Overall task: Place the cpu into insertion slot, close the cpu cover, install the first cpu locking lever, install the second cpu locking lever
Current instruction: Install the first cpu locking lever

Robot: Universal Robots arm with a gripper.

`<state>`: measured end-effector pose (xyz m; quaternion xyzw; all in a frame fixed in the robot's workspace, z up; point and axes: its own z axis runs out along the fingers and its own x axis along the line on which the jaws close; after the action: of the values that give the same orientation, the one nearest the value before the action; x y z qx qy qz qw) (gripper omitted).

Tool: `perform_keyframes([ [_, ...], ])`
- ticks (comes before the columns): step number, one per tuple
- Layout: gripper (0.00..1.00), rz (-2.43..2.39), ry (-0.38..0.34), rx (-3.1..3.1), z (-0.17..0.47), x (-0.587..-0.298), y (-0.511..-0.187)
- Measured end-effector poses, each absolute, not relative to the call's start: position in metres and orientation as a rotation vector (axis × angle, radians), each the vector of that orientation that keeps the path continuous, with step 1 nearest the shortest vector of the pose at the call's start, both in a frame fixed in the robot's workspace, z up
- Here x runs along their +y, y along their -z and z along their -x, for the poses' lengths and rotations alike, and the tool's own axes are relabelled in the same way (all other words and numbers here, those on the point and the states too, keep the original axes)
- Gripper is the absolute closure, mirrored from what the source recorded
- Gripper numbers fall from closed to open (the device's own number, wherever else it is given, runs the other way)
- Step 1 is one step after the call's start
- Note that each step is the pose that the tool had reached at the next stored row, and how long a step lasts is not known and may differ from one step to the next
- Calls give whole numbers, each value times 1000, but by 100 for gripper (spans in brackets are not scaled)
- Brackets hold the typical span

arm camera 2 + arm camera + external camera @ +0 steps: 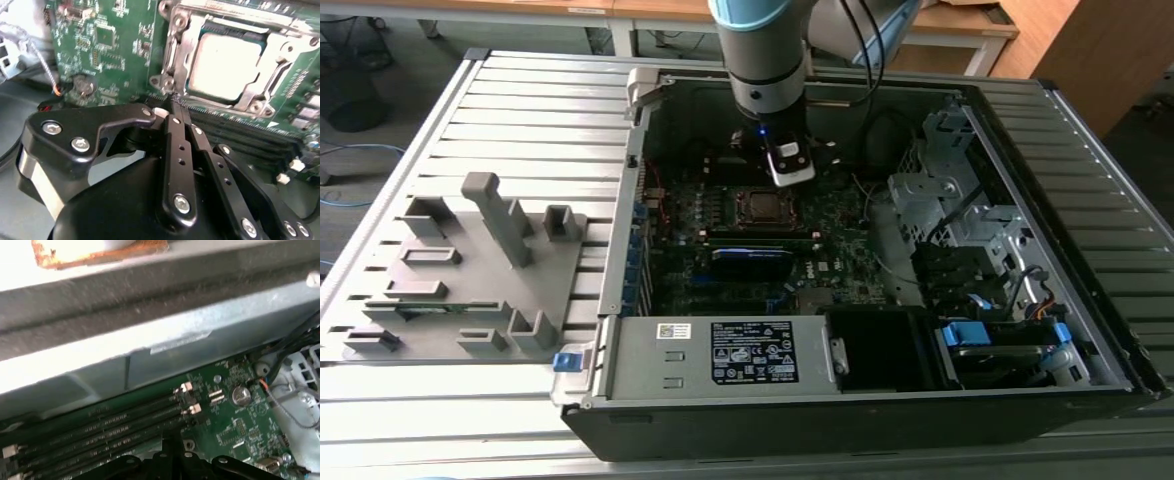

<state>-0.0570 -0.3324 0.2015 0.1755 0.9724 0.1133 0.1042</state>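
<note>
In the exterior view my gripper (787, 170) hangs inside the open computer case, just behind the insertion slot (761, 206). The second wrist view shows the cpu (225, 62) lying flat in the slot, its pale face showing through the window of the cpu cover (176, 55). The silvery cover frame lies down around the chip. My black fingers (172, 145) are shut together. Their tips (178, 104) sit at the slot's near corner, by a thin metal lever end. I cannot tell whether they pinch that lever.
Long black memory slots (245, 132) run right beside the socket, under my fingers. The case wall (150, 340) stands close behind. A drive cage (961, 215) is at the exterior view's right, a power supply (720, 352) in front, and a grey fixture tray (467, 270) outside on the left.
</note>
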Motion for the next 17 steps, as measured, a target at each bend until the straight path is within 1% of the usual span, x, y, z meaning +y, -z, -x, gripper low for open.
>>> perform_keyframes([
  [2, 89, -519, -293, 2886, 55, -332, -202],
  [3, 89, -520, -253, 2903, 54, -332, -202],
  [4, 89, -521, -240, 2911, 53, -332, -202],
  [9, 89, -526, -209, 2938, 51, -332, -204],
  [11, 89, -530, -180, 2959, 48, -332, -205],
  [14, 89, -531, -155, 2972, 47, -332, -206],
  [17, 89, -532, -146, 2974, 47, -332, -206],
])
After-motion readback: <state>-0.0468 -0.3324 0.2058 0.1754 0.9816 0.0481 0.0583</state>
